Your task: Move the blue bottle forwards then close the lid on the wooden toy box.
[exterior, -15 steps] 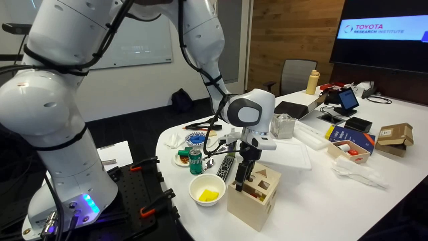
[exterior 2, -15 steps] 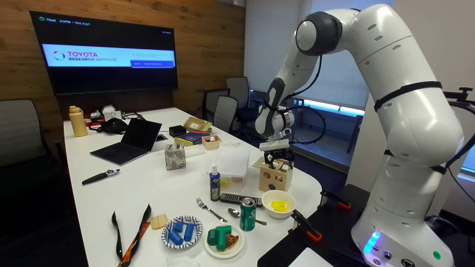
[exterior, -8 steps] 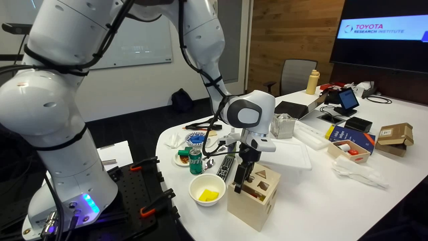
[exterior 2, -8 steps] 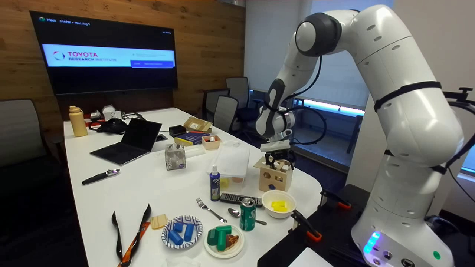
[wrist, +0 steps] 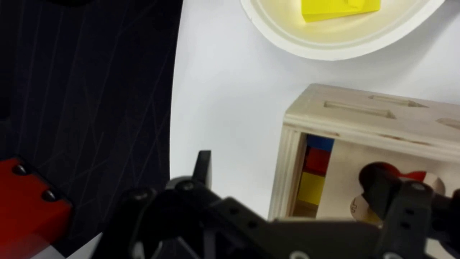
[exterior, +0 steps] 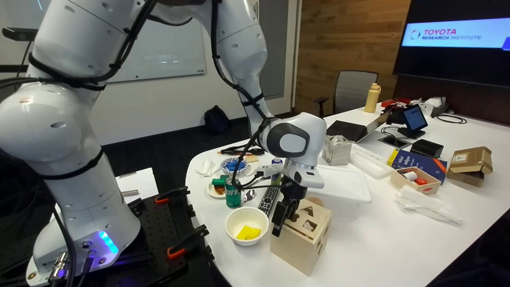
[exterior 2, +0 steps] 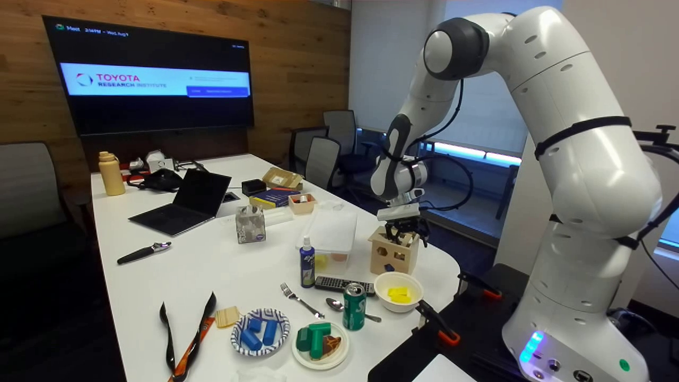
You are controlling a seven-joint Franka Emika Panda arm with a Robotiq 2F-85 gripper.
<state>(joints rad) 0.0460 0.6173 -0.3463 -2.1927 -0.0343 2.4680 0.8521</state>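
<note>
Meeting room; white table [exterior 2: 223, 276], wall screen [exterior 2: 154, 79] beyond.

Wooden shape-sorter box [exterior: 297, 249]: lid [wrist: 341, 169] covers most of the top, leaving a strip at the robot-side end where coloured blocks [wrist: 318, 160] show. Lid seems to run between the side walls, so presumably it closes by sliding robotward; closing judged in hand, nearly complete. Blue spray bottle [exterior 2: 307, 265] upright beside the translucent lidded tub [exterior 2: 331, 231], apart from the box; whether its forward move is done cannot be told from position alone.

End effector [wrist: 291, 167]: spread wide, nothing clamped. One finger [wrist: 409, 205] at the clover-shaped cut-out, apparently inside it, probably as a hook to draw the lid across; its mate hangs outside the end wall, over table. Actual contact not resolved.

White bowl [wrist: 330, 54] just beside the box holds yellow blocks [wrist: 339, 9]; patterned bowl [exterior 2: 285, 324], farther off, holds blue blocks [exterior 2: 250, 339]. Likely sorted by colour.
</note>
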